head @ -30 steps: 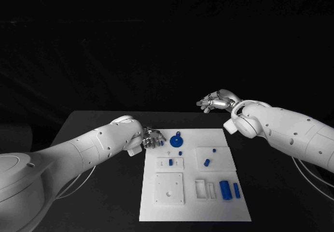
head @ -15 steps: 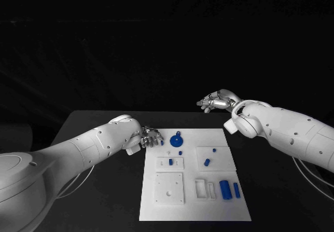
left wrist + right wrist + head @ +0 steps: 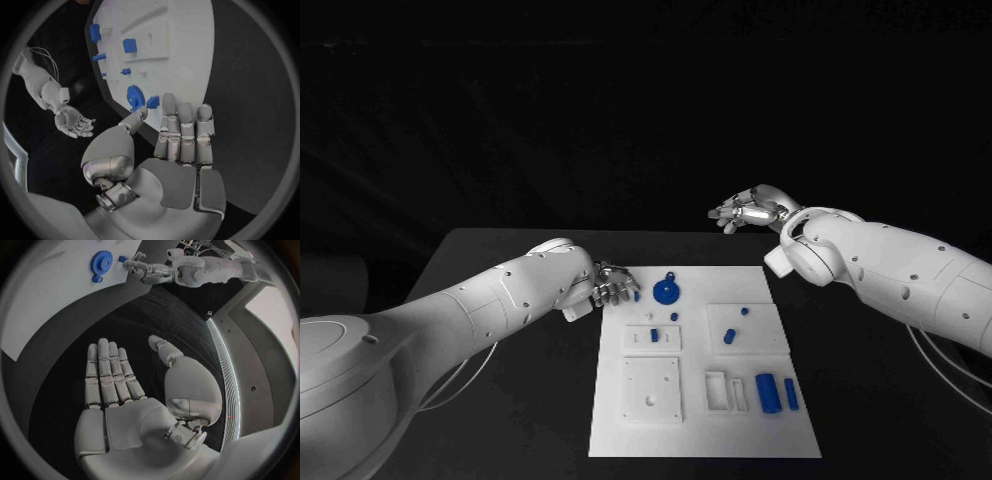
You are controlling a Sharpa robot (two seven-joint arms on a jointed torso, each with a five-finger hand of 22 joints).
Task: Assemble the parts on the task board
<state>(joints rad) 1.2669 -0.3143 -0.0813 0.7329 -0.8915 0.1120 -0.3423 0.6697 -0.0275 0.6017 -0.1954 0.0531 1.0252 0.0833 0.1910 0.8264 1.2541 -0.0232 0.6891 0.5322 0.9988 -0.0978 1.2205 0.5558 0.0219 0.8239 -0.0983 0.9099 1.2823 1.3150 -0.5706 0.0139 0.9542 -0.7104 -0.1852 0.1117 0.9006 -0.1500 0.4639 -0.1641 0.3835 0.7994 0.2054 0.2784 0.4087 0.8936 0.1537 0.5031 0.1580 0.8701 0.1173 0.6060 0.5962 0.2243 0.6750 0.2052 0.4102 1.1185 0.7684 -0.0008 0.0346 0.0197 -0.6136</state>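
**Left hand at the board's far corner, right hand raised and empty**

Head view: the white task board [image 3: 704, 360] lies on the black tabletop [image 3: 516, 260]. The left hand [image 3: 610, 285] sits at the board's far-left corner, just beside a small blue part [image 3: 636, 295] and near the blue gear [image 3: 668, 292]. Whether its fingers touch anything cannot be told here. More blue parts lie toward the board's middle and near-right area, among them a larger blue block [image 3: 767, 389]. The right hand [image 3: 750, 211] hangs beyond the board's far-right corner, well apart from it.

Left wrist view: the left hand [image 3: 178, 145] has its fingers [image 3: 185, 131] straight and side by side, holding nothing, their tips at the board's [image 3: 181, 60] edge. The thumb tip lies just beside the small blue part [image 3: 152, 102], next to the gear [image 3: 135, 96]; contact cannot be told.

Right wrist view: the right hand [image 3: 119, 390] is flat, fingers [image 3: 106, 372] extended, thumb apart, holding nothing, against the black cloth past the tabletop's far edge. The gear [image 3: 100, 261] and the left hand [image 3: 149, 271] show at the board's far corner.
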